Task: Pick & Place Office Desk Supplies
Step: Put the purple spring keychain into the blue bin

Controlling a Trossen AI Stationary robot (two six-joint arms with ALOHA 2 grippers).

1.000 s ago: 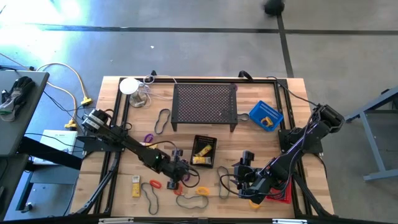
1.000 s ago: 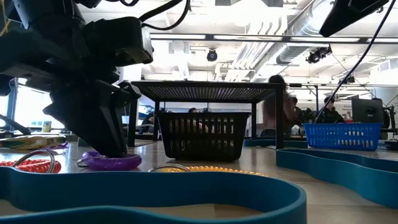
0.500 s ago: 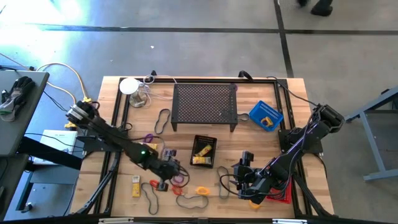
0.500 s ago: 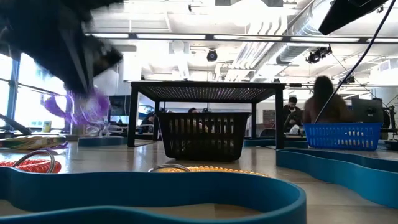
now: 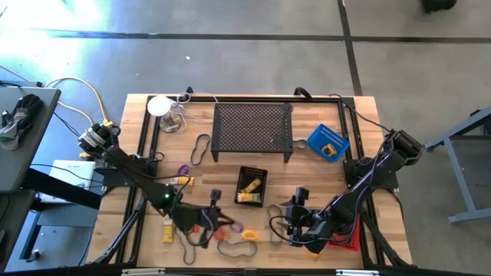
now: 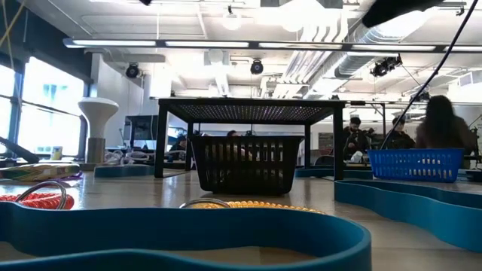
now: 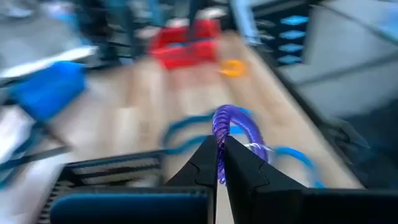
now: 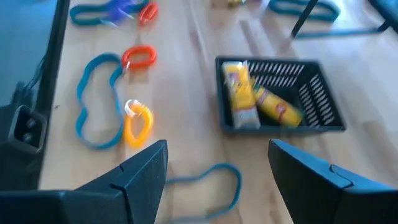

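The left gripper (image 7: 219,163) is closed on a purple coiled ring (image 7: 231,127), which is pinched at one edge so that the loop stands up beyond the fingertips, clear of the table. In the high view this gripper (image 5: 205,221) is seen at the near edge, left of centre. The black mesh basket (image 5: 252,186), already holding yellow packets (image 8: 239,93), lies just beyond it, to the far right. The ring is judged to go to the right gripper next.

Around the left gripper, a red ring (image 5: 189,227), a yellow ring (image 5: 249,234), a yellow packet (image 5: 167,228) and dark rubber-band loops (image 5: 236,247) lie on the wood. None is seen between the gripper and the basket.

The right gripper (image 8: 217,158) is held part open and empty above the table, just right of the basket and nearer to it. The perforated stand (image 5: 252,128) and blue basket (image 5: 328,142) are close together, at the far side.
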